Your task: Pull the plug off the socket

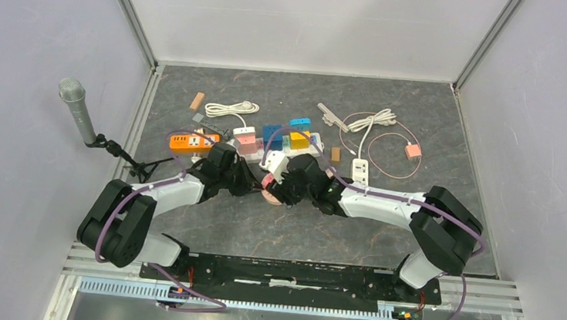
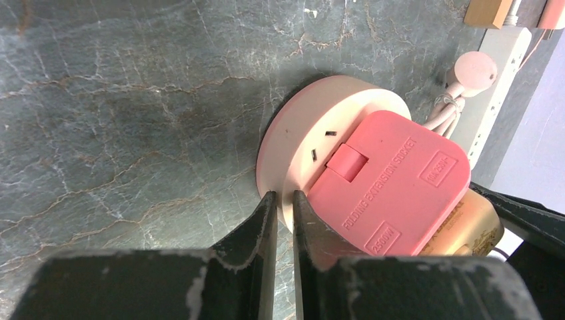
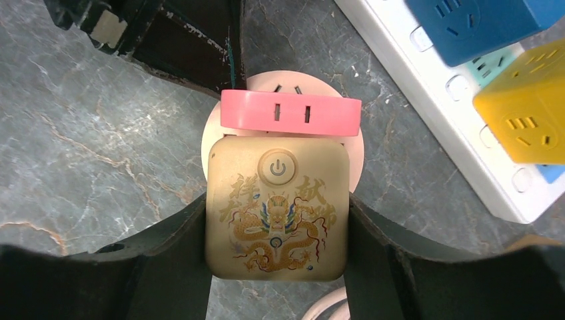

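A round pale-pink socket base (image 2: 313,127) lies on the grey stone table with a pink square folding extension socket (image 2: 393,180) on top. A gold plug block (image 3: 276,207) with a dragon print and a power button sits tight against the pink socket (image 3: 290,113). My left gripper (image 2: 284,198) is shut on the rim of the round base. My right gripper (image 3: 276,223) is shut on the sides of the gold plug. In the top view both grippers, left (image 1: 251,184) and right (image 1: 287,187), meet at the socket (image 1: 269,197) at table centre.
A white power strip (image 3: 440,87) carrying a blue cube adapter (image 3: 480,23) and a yellow one (image 3: 526,113) lies just behind the socket. An orange power strip (image 1: 193,143), coiled white cords (image 1: 230,110) and a microphone (image 1: 76,107) stand farther back and left.
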`<state>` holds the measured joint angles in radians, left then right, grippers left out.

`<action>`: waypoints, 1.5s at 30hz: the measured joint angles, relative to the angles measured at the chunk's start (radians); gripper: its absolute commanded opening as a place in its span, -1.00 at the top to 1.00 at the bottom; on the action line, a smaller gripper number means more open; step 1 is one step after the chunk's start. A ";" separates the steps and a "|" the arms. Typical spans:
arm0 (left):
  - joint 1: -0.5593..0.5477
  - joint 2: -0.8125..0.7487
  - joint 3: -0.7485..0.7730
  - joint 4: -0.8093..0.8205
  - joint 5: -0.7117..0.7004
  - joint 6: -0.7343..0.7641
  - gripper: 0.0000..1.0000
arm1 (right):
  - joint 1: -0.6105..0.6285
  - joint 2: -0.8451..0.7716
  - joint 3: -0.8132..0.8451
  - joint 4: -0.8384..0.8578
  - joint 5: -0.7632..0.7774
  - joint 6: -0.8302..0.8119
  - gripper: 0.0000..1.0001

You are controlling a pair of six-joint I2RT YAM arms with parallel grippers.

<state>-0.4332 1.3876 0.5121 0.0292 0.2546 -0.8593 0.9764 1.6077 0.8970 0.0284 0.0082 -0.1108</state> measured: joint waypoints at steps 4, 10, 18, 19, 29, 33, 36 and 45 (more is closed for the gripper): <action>0.000 0.013 0.010 0.002 0.003 0.000 0.62 | 0.011 0.008 0.013 -0.014 0.033 -0.048 1.00; 0.000 0.019 0.014 0.005 0.006 0.000 0.62 | -0.050 0.005 0.007 0.004 -0.084 0.005 1.00; 0.000 0.016 0.019 0.000 0.005 0.001 0.61 | -0.093 -0.013 -0.045 0.081 -0.156 0.118 1.00; 0.001 0.010 0.019 -0.002 0.003 0.002 0.61 | -0.072 -0.017 -0.045 0.075 -0.125 0.099 1.00; 0.001 -0.022 0.018 -0.053 -0.010 0.030 0.61 | -0.002 -0.029 -0.055 0.094 -0.024 0.055 1.00; 0.001 -0.023 0.018 -0.052 -0.013 0.038 0.61 | -0.072 -0.036 -0.100 0.174 -0.144 0.159 1.00; 0.001 -0.023 0.021 -0.056 -0.013 0.040 0.61 | -0.074 -0.035 -0.103 0.180 -0.154 0.175 1.00; 0.001 -0.058 0.026 -0.123 -0.034 0.064 0.60 | 0.038 -0.044 -0.092 0.158 0.006 0.055 1.00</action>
<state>-0.4324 1.3293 0.5377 -0.0937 0.2207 -0.7952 1.0142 1.5639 0.8055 0.1860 0.0143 -0.0555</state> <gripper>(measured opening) 0.197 0.647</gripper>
